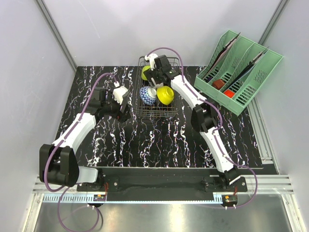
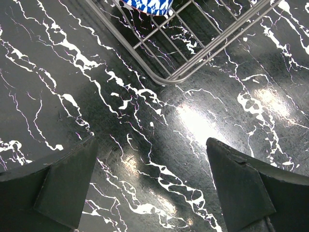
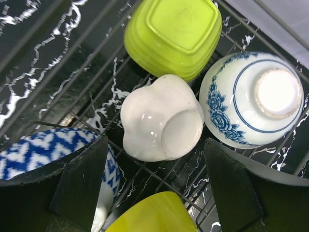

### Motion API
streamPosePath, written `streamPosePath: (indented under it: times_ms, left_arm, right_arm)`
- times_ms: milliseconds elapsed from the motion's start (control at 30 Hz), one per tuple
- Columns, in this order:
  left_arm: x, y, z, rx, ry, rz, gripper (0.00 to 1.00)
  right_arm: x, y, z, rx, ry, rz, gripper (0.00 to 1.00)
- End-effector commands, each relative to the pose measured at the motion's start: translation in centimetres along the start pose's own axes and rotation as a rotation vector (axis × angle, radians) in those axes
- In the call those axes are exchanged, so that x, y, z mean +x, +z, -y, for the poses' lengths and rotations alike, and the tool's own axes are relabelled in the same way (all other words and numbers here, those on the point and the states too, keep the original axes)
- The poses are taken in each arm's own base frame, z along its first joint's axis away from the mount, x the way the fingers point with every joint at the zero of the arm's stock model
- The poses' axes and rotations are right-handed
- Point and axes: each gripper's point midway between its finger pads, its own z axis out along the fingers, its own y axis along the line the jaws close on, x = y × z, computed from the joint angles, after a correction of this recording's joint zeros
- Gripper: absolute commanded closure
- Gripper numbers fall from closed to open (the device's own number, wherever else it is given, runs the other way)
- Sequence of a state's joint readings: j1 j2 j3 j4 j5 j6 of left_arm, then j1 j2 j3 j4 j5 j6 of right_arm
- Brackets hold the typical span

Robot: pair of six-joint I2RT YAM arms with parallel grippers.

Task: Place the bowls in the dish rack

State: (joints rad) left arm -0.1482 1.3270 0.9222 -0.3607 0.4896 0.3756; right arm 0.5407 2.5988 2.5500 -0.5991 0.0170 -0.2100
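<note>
Dish rack: five bowls – lime, white, yellow, two blue-patterned; left gripper, right gripper spread, empty

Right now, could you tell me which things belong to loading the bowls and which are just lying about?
Job: dish rack; in it, lime-green bowl, plain white bowl, blue-floral bowl, blue zigzag bowl, yellow bowl.
Lying about: mint-green organizer, red items inside it.
</note>
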Motion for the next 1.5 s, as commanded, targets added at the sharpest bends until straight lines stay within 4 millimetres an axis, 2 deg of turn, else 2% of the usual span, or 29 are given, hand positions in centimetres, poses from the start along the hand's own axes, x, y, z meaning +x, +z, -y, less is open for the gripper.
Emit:
streamPosePath:
  times_ms: [0, 233, 367, 467, 567, 600, 633, 667, 700, 733, 767, 800, 833, 867, 900, 933, 967, 1000, 1067, 1100, 1167, 1200, 1267, 1300, 1467]
  left_arm:
    - [-2.1, -0.3, -0.4, -0.005, 0.03, 0.076, 0.01]
    - [-2.3, -0.2, -0.4, -0.004, 0.026, 0.078, 0.01]
    - [-2.1, -0.1, -0.6, -0.011, 0.031, 0.071, 0.01]
    - [-2.0, 0.3, -1.8, -0.055, 0.029, 0.047, 0.01]
    - [-2.0, 0.8, -3.0, -0.089, 0.03, 0.017, 0.01]
    - [-2.1, 0.9, -3.1, -0.09, 0.033, 0.013, 0.01]
    - [-2.4, 1.0, -3.3, -0.094, 0.033, 0.016, 0.01]
    - [-2.6, 1.1, -3.5, -0.094, 0.028, 0.016, 0.01]
    - [-2.7, 1.2, -3.5, -0.092, 0.018, 0.014, 0.01]
    - [-3.3, 1.3, -3.6, -0.084, 0.017, 0.022, 0.01]
    - [-3.7, 1.3, -3.7, -0.082, 0.016, 0.03, 0.01]
    - [-4.1, 1.3, -3.7, -0.077, 0.002, 0.037, 0.01]
    - [-4.9, 1.3, -4.0, -0.077, -0.002, 0.047, 0.01]
    - [-5.3, 1.2, -4.2, -0.075, -0.007, 0.056, 0.01]
    - [-5.7, 1.1, -4.2, -0.071, -0.012, 0.065, 0.01]
    - [-6.6, 1.0, -4.5, -0.077, -0.004, 0.079, 0.01]
    - [-6.9, 1.0, -4.6, -0.077, -0.002, 0.083, 0.01]
    - [-7.1, 1.1, -5.0, -0.087, -0.004, 0.083, 0.01]
    - [-7.6, 1.7, -5.5, -0.085, -0.01, 0.076, 0.01]
    - [-7.5, 2.0, -5.7, -0.085, -0.013, 0.067, 0.01]
    - [-7.2, 3.1, -5.9, -0.074, -0.023, 0.049, 0.01]
    - [-7.1, 3.5, -5.8, -0.069, -0.023, 0.042, 0.01]
    - [-6.5, 4.8, -5.6, -0.056, -0.023, 0.014, 0.01]
    - [-6.3, 5.2, -5.6, -0.062, -0.024, 0.002, 0.01]
    - [-5.3, 7.3, -4.7, -0.046, -0.004, -0.046, 0.01]
  right_arm:
    - [-6.8, -4.9, -0.3, -0.012, -0.006, 0.148, 0.12]
    - [-8.0, -5.6, 0.8, 0.048, -0.012, 0.177, 0.12]
    - [-7.7, -5.3, 2.2, 0.128, -0.002, 0.172, 0.12]
    - [-7.7, -5.6, 3.4, 0.155, 0.049, 0.174, 0.11]
    - [-8.1, -7.3, 4.9, 0.159, 0.113, 0.181, 0.03]
    - [-8.1, -8.5, 5.1, 0.154, 0.12, 0.171, 0.0]
    - [-8.2, -9.2, 5.3, 0.149, 0.13, 0.169, 0.0]
    - [-9.0, -10.8, 5.9, 0.147, 0.142, 0.186, 0.0]
    - [-7.9, -11.1, 5.8, 0.133, 0.148, 0.15, 0.0]
    - [-7.8, -11.8, 6.0, 0.123, 0.152, 0.146, 0.0]
    - [-8.6, -13.7, 6.4, 0.124, 0.156, 0.166, 0.0]
    - [-7.2, -13.7, 6.5, 0.125, 0.156, 0.126, 0.0]
    - [-6.9, -14.3, 6.6, 0.123, 0.145, 0.117, 0.0]
    - [-7.8, -16.4, 6.4, 0.104, 0.129, 0.144, 0.01]
    - [-5.9, -16.2, 6.3, 0.104, 0.115, 0.099, 0.0]
    - [-5.6, -16.8, 6.5, 0.114, 0.106, 0.091, 0.0]
    - [-5.9, -18.4, 6.8, 0.136, 0.1, 0.102, 0.0]
    - [-3.9, -18.1, 7.0, 0.148, 0.099, 0.057, 0.0]
    - [-3.0, -19.4, 7.4, 0.165, 0.107, 0.05, 0.0]
    - [-0.8, -18.8, 7.3, 0.16, 0.109, 0.005, 0.03]
    - [0.5, -19.3, 7.2, 0.166, 0.105, -0.015, 0.05]
    - [2.5, -18.8, 6.7, 0.154, 0.103, -0.06, 0.06]
    - [3.6, -19.1, 6.5, 0.156, 0.114, -0.074, 0.07]
    - [5.1, -18.8, 6.1, 0.147, 0.113, -0.1, 0.07]
    - [7.4, -18.8, 5.9, 0.147, 0.077, -0.125, 0.07]
